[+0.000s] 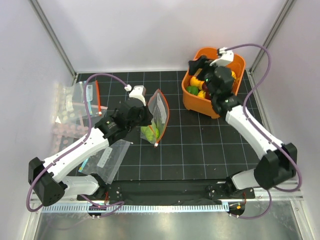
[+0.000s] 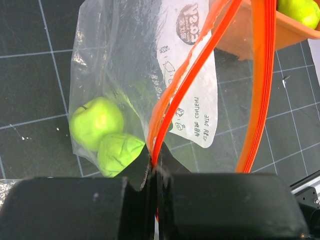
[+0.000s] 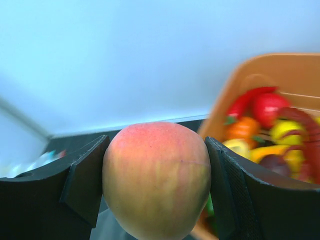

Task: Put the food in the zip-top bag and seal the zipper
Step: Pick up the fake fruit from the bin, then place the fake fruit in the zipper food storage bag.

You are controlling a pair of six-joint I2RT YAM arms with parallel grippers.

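Left gripper (image 2: 154, 172), bottom centre of its wrist view: the jaws are pressed together, pinching the zipper (image 2: 186, 82), a thin orange-red strip that climbs from the fingers toward the upper right. The strip's other side curves away on the right of the frame, so the mouth gapes open. The zip-top bag (image 2: 110, 55), clear and crinkled, fills the upper middle of this view. Inside it, at the left, a green apple (image 2: 96, 122) touches a second green fruit (image 2: 120, 154) just below it. A white label (image 2: 195, 105) with printed text sits on the bag's wall at centre.

From above, the bag stands at the centre of the frame on a black gridded table (image 1: 200, 145), mouth open, green shapes in its lower part.

Right gripper (image 3: 155, 170), bottom of its wrist view: the jaws are spread wide around a peach-coloured fruit (image 3: 157, 190), one dark finger pad against each side. To the right of the frame is an orange basket (image 3: 250, 80) holding blurred toy food (image 3: 267, 107) in red, orange, yellow and dark purple.

From above, this gripper is at the upper right, over the basket's far left corner, well apart from the bag.

More clear bags (image 1: 80, 97) lie flat at the left of the overhead frame
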